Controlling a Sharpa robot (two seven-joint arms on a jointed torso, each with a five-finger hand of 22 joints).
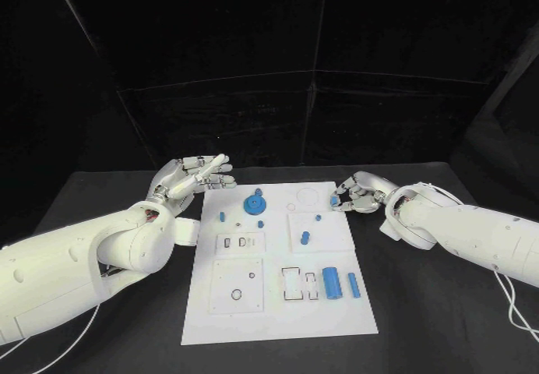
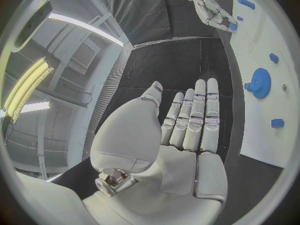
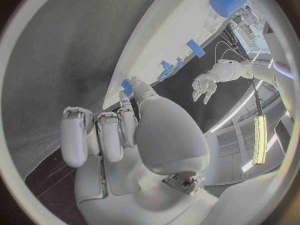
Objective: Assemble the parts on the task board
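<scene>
The white task board (image 1: 281, 312) lies in the middle of the black table. On it are a blue gear (image 1: 256, 204) (image 2: 259, 82), a blue cylinder (image 1: 332, 281) (image 3: 228, 0), a blue bar (image 1: 353, 285) (image 3: 195, 47) and several small blue pegs (image 1: 305, 236). My left hand (image 1: 193, 178) (image 2: 187, 120) hovers beside the board's far left corner, fingers straight and apart, holding nothing. My right hand (image 1: 357, 195) (image 3: 119, 130) (image 2: 212, 7) is at the board's far right edge and pinches a small blue part (image 1: 336, 204) (image 3: 127, 86) (image 2: 232, 27) between thumb and fingertip.
Several empty cut-outs (image 1: 292, 282) and a ring recess (image 1: 303, 195) mark the board. The black table (image 1: 449, 327) extends on both sides of the board. A dark curtain stands behind the table.
</scene>
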